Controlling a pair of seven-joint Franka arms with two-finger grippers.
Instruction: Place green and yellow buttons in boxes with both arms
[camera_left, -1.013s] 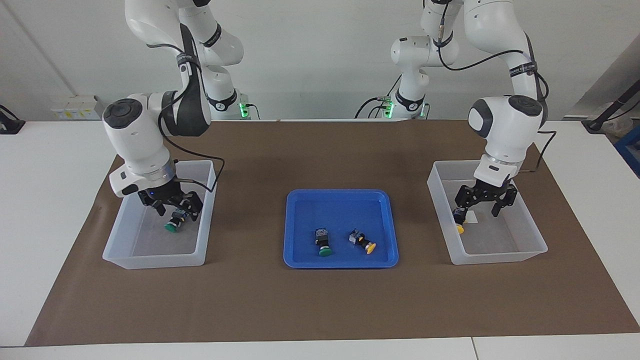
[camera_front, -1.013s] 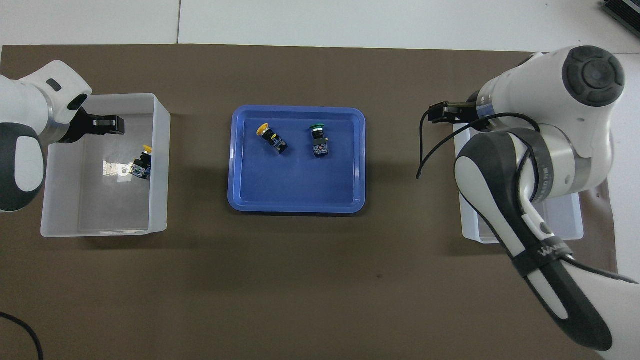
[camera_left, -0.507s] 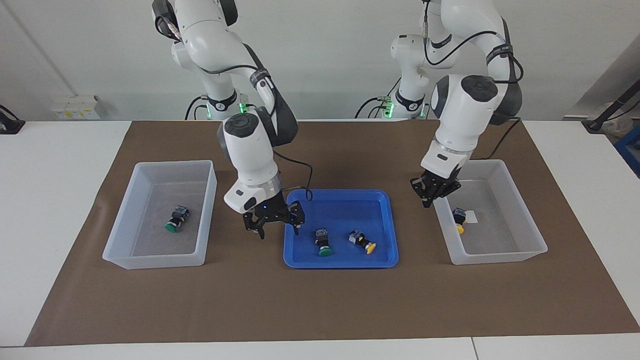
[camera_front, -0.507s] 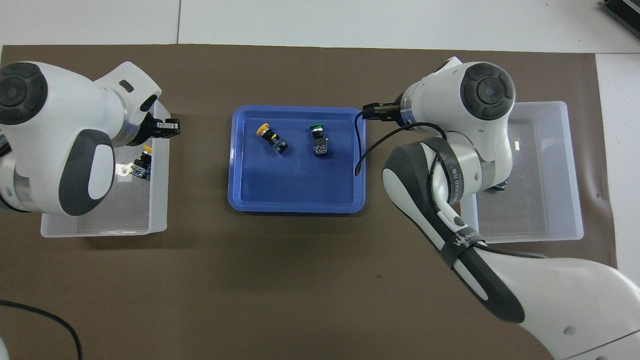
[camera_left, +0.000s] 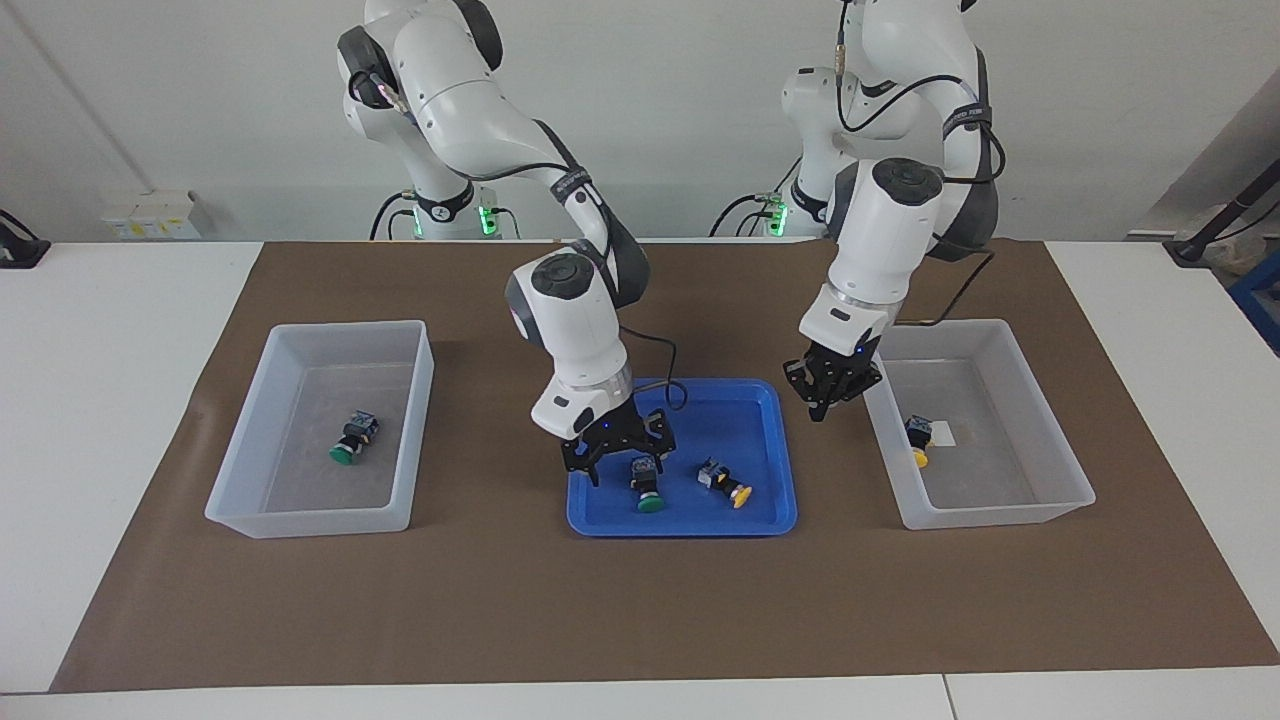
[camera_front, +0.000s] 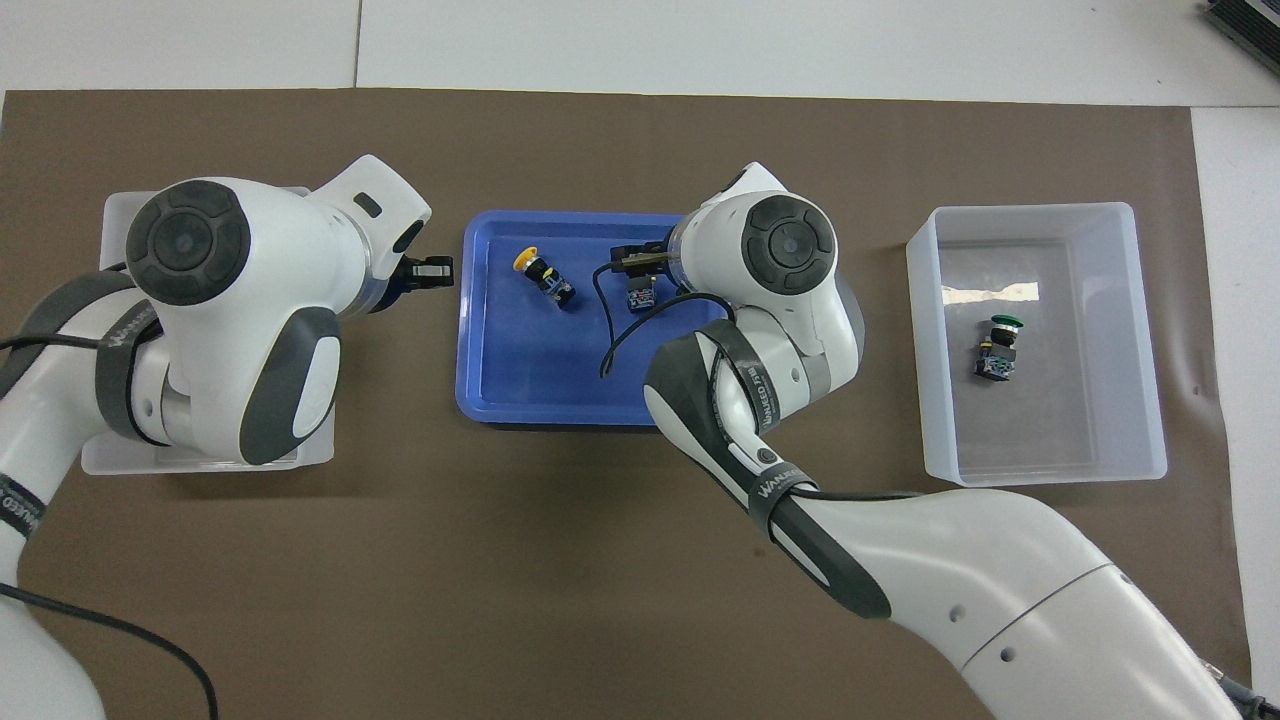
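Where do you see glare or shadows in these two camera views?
Overhead view: a bright patch of glare on the floor of the box at the right arm's end, just farther from the robots than its green button. Facing view: a soft shadow on the brown mat along that box's side toward the blue tray.

white table (camera_left: 120, 330), brown mat (camera_left: 640, 600)

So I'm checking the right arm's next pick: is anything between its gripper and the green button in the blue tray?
Nothing visible. The right gripper hangs open over the blue tray, with the green button lying uncovered just below it.
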